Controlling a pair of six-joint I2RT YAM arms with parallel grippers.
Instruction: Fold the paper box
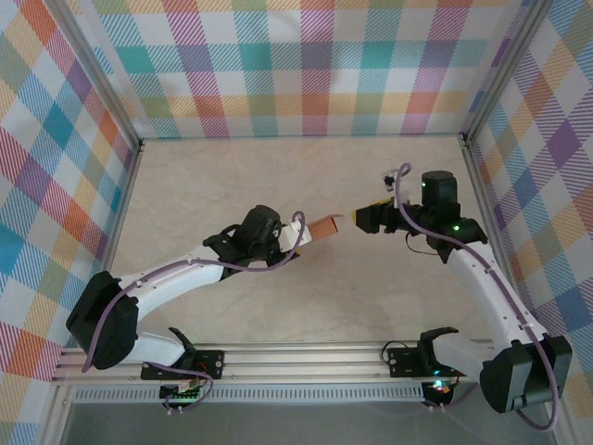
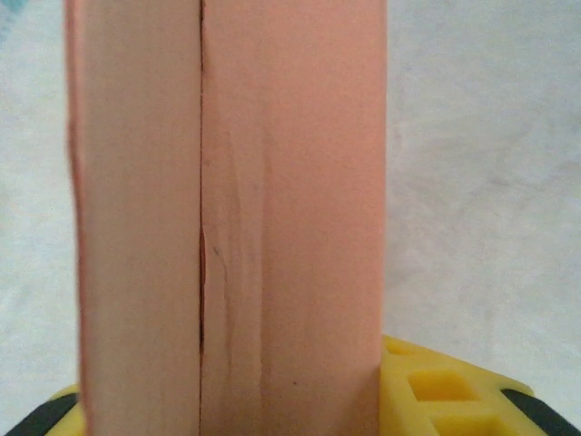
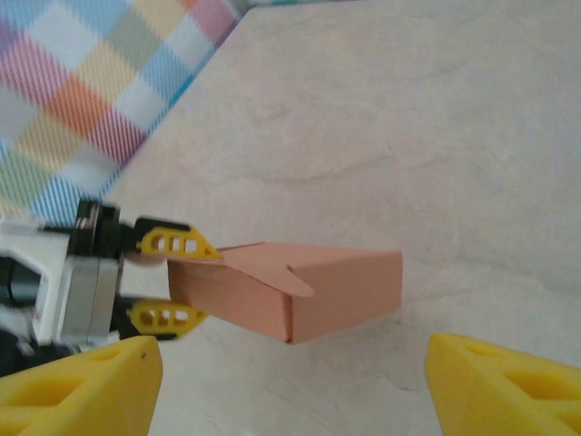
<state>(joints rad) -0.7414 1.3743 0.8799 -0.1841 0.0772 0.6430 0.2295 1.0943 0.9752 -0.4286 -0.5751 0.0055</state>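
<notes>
The paper box, salmon-orange and folded into a small rectangular block, hangs above the table near its middle. My left gripper is shut on one end of it. In the left wrist view the paper box stands between the yellow fingers, with a seam running down its face. In the right wrist view the paper box has a rounded flap lying over its top edge, and the left gripper's fingers pinch its left end. My right gripper is open just right of the box, not touching it, its fingertips spread wide.
The pale table is ringed by checked cloth walls on three sides. A metal rail with both arm bases runs along the near edge.
</notes>
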